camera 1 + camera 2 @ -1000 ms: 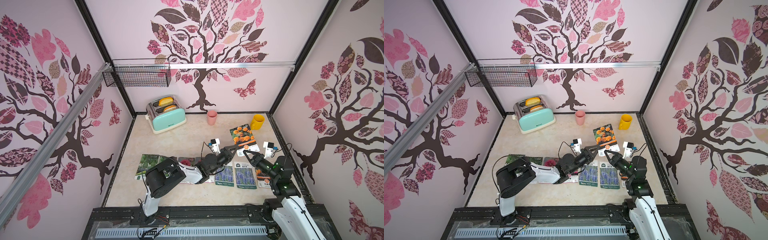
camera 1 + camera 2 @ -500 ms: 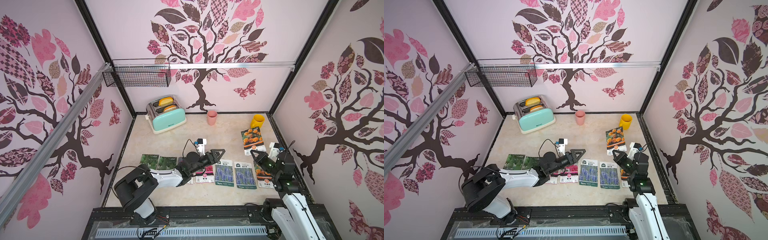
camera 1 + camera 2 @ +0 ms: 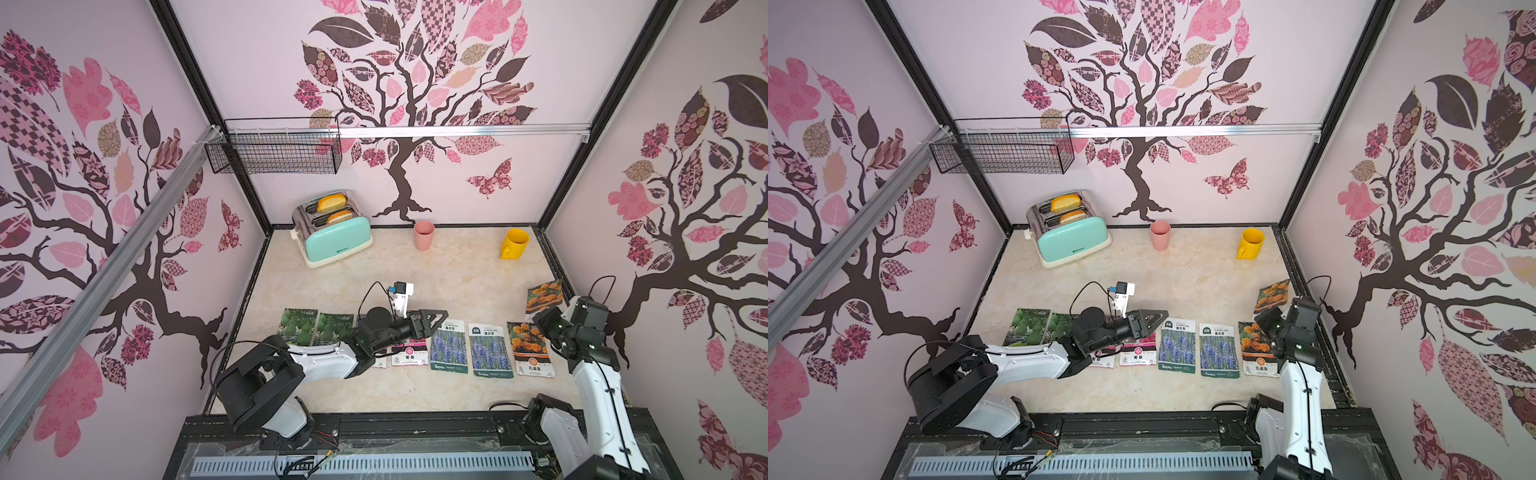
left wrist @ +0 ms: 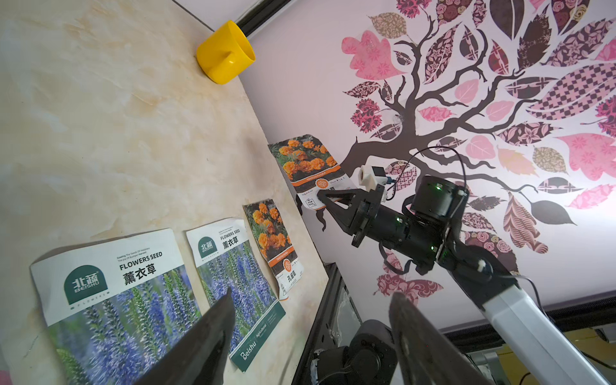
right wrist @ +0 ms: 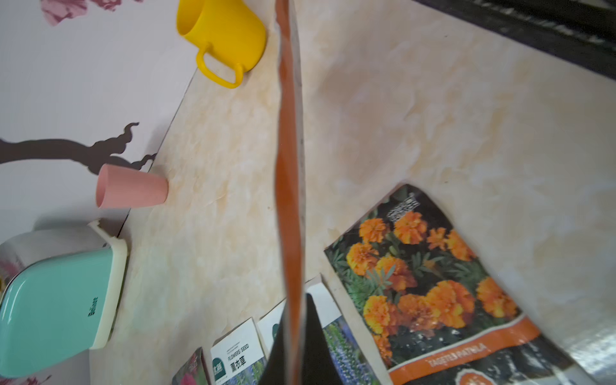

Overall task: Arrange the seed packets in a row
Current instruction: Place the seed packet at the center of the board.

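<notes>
The lavender packet under the left gripper is glossy printed film, faintly creased; the marigold packet pinched in the right gripper shines likewise. The left fingers look matt black plastic. Beyond them, the tabletop is smooth, marble-look, the yellow mug smooth plastic, and the toaster glossy mint with a polished metal top

A beige marbled tabletop is shown. Under the left gripper two pink-flower packets are laid flat, partly hidden by the arm. To that gripper's left, two gourd packets are laid side by side. Between the left gripper and the right gripper two lavender packets are set, and a marigold packet is laid just beside the right gripper. Well beyond the left gripper a toaster and a pink cup are placed, and well beyond the right gripper a yellow mug.
</notes>
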Available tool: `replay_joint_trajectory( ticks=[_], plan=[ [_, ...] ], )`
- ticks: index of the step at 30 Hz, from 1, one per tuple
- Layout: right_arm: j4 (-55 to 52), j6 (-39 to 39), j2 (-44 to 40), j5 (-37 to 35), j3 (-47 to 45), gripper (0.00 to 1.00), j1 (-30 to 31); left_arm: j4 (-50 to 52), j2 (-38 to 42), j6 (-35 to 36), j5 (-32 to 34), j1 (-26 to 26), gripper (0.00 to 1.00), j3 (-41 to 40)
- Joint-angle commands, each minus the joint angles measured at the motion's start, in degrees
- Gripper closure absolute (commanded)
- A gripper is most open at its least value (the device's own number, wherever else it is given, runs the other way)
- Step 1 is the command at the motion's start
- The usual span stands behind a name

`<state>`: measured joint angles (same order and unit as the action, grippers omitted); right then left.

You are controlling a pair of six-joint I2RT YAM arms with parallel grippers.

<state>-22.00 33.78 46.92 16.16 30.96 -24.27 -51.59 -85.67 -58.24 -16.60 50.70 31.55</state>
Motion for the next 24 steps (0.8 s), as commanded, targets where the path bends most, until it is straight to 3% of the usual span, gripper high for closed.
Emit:
replay_joint_trajectory(
  ticks=[1,11,20,24],
  plan=[
    [0.84,-1.73,1.62,3.12,1.91,1.0,-4.11,-3.35,1.07,1.81,-3.44,-0.51,0.25,-1.67],
    [-0.61,-6.14,12.52,2.76,5.57,1.0,-9.91,-5.41,0.93,1.77,-7.08,-1.1,0.27,-3.25],
    [-3.71,-9.32,17.73,-4.65,5.76,1.0,-11.03,-12.17,-5.65,-2.32,-10.11,-1.54,0.29,-2.72],
    [-5.53,-8.96,16.21,-10.88,5.65,1.0,-11.06,-14.48,-7.16,-4.14,-11.15,-2.31,0.3,-2.7]
  ],
)
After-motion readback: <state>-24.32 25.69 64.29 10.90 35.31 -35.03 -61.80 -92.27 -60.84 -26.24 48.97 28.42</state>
